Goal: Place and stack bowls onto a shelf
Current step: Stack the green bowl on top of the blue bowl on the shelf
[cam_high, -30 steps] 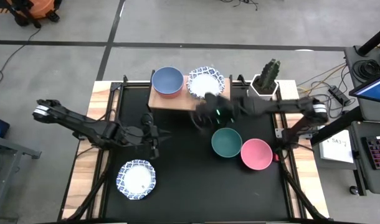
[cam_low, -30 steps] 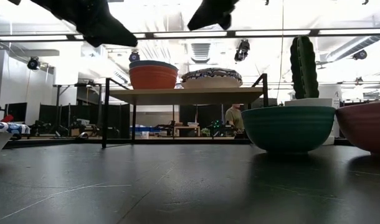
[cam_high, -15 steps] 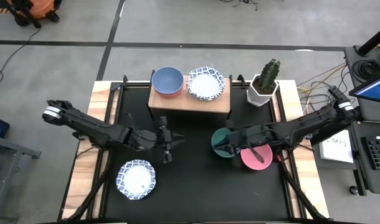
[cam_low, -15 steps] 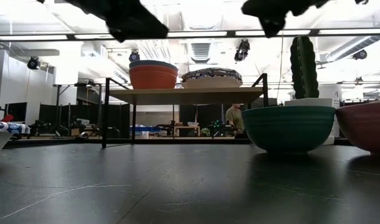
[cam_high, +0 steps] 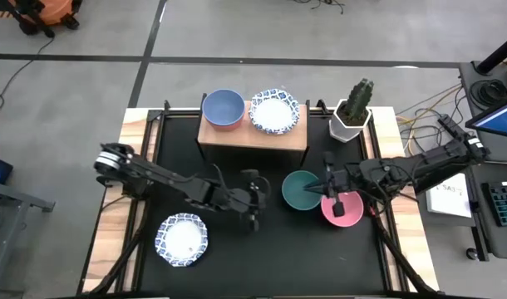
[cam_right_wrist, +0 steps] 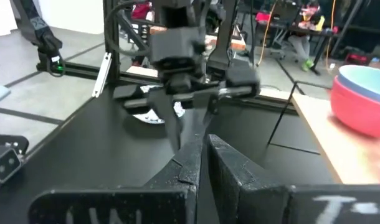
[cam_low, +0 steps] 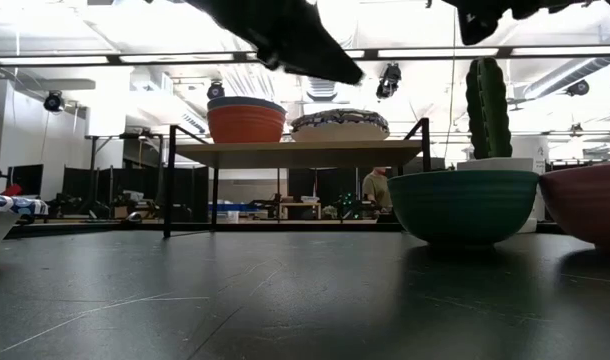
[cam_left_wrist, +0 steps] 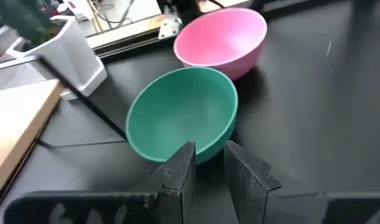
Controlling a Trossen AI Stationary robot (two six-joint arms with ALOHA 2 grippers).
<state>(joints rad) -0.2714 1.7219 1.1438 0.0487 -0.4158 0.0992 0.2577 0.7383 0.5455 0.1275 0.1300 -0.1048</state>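
Note:
A blue bowl nested in a red bowl (cam_high: 223, 109) and a patterned white bowl (cam_high: 275, 111) stand on the wooden shelf (cam_high: 253, 139). A green bowl (cam_high: 300, 191) and a pink bowl (cam_high: 345, 209) stand side by side on the black table, and another patterned bowl (cam_high: 182, 239) stands near the front left. My left gripper (cam_high: 260, 204) hovers just left of the green bowl (cam_left_wrist: 184, 118), slightly open and empty (cam_left_wrist: 207, 152). My right gripper (cam_high: 320, 188) is shut and empty (cam_right_wrist: 204, 146) above the green bowl's right rim, pointing toward the left arm.
A cactus in a white hexagonal pot (cam_high: 353, 112) stands right of the shelf at the back. The shelf's dark legs (cam_low: 168, 190) stand on the far half of the table. Bare black tabletop (cam_high: 262, 257) lies along the front between the patterned bowl and the pink bowl.
My left gripper has gone toward the table's right edge, from mid-left up to the green bowl. My right gripper has come away from the shelf's front toward the near side, then drawn back toward the right, over the green and pink bowls. No bowl has moved.

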